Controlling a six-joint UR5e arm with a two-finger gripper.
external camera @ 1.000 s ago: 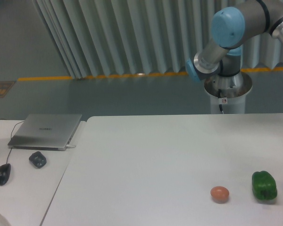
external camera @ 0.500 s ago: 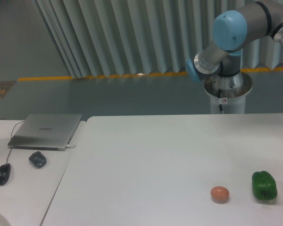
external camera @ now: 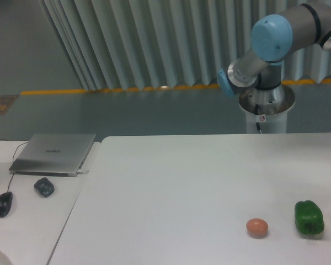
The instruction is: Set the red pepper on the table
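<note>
White desk point(external camera: 171, 193) carries green pepper point(external camera: 309, 217), brownish egg-like ball point(external camera: 257, 227) | gripper out of frame, state unknown | closed laptop point(external camera: 54, 153) logo too small to read

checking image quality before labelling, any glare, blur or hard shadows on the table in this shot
Fixed camera view: lighting is soft and even, no glare on the table. The green pepper and egg-like ball cast only faint shadows. The picture is slightly soft overall. The end effector is out of frame.
</note>
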